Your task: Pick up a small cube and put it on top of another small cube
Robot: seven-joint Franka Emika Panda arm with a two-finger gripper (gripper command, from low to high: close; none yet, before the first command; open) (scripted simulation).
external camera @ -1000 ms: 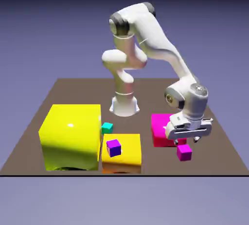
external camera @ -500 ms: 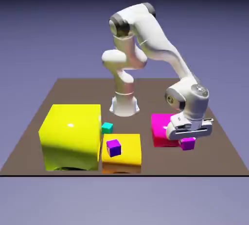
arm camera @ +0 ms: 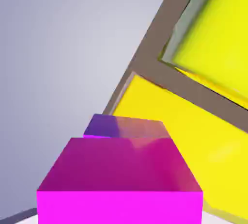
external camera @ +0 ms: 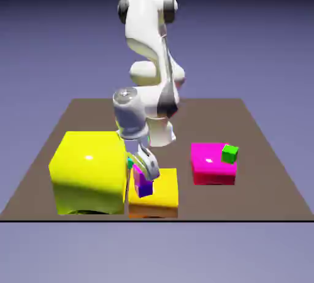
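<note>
Magenta cube [arm camera: 120, 179]: pinched in my gripper [external camera: 145, 173], filling the hand view's foreground.
Purple cube [arm camera: 126, 127]: directly past it, on the small yellow block [external camera: 160, 191].
Progress: carry looks done; lowering and release remain.
Hidden: my fingertips; whether the cubes touch.
Beyond: big yellow block [external camera: 89, 171], brown counter [external camera: 257, 147].

The little pink cube [arm camera: 119, 179] is plain and bright, and it fills the bottom of the hand view. In the exterior view only a bit of the little pink cube [external camera: 138, 171] shows. It is right above the little purple cube [external camera: 144, 187]. I cannot tell if they touch. The little purple cube [arm camera: 116, 126] peeks out just behind the pink one. It sits on the flat top of the small yellow block [external camera: 164, 190].
</note>
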